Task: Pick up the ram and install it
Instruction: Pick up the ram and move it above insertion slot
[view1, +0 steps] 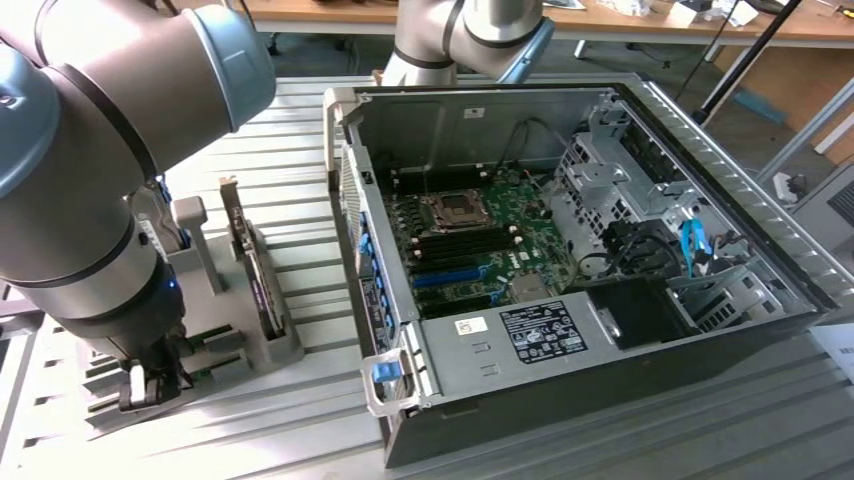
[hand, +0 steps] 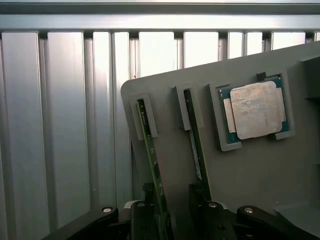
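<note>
Long, thin green ram stick (hand: 149, 145) stands on edge in grey plastic holder (hand: 240, 175), 9 o'clock of open computer case (view1: 534, 400), exterior view. My tool (hand: 171, 217) released, stick's end between jaws.

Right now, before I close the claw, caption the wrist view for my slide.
Open claw flanking a green ram stick slotted in the gray holder, a silver processor chip seated nearby.

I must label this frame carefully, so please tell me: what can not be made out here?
- Wrist view: the lower ends of the ram and the second stick are hidden behind the gripper.
- Wrist view: the gray holder is cut off by the picture's edge.
- Exterior view: the motherboard slots are too small to judge.
</note>
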